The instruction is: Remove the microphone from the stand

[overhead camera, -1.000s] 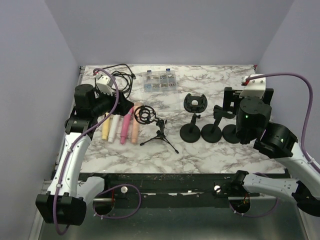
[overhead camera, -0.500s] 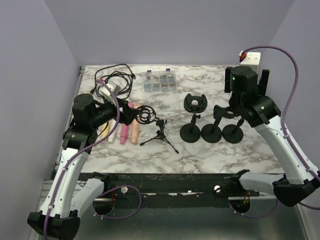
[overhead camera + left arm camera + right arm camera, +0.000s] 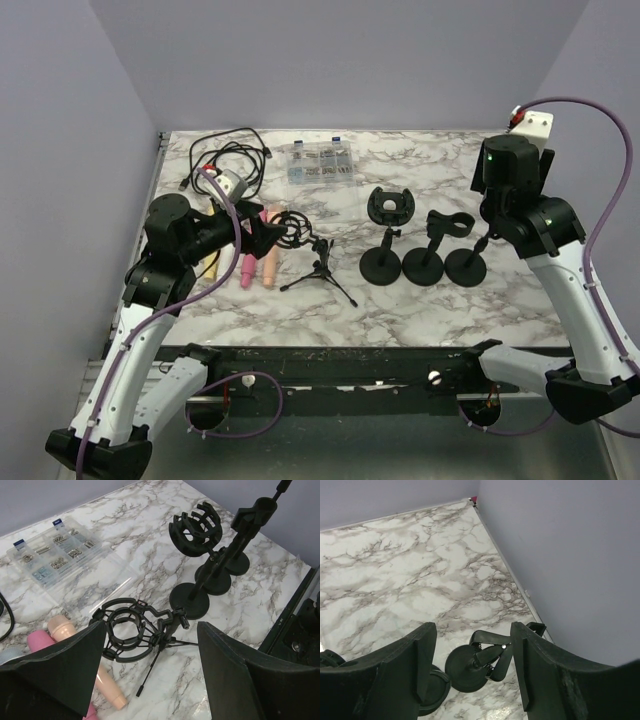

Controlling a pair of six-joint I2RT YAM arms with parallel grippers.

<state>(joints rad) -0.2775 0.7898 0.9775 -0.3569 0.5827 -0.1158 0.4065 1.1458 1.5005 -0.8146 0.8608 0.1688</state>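
Note:
A black tripod stand (image 3: 318,268) carries a ring-shaped shock mount (image 3: 290,228) (image 3: 127,632), and the ring is empty. Left of it, several microphones lie flat on the marble, among them a pink one (image 3: 247,268) and a peach one (image 3: 268,262) (image 3: 107,680). My left gripper (image 3: 262,238) (image 3: 151,625) is open just left of the mount, which shows between its fingers. My right gripper (image 3: 486,232) (image 3: 472,626) is open above the rightmost round-base stand (image 3: 466,266), whose clip (image 3: 492,652) sits between the fingers untouched.
Two more round-base stands (image 3: 382,262) (image 3: 423,265) stand mid-table, one of them topped by a basket mount (image 3: 390,205). A clear parts box (image 3: 320,162) and a coiled black cable (image 3: 235,150) lie at the back. The right wall (image 3: 560,555) runs close beside the right arm.
The right arm has swung down and back to the right, and its jaws have narrowed. The left gripper has moved right, up to the shock mount.

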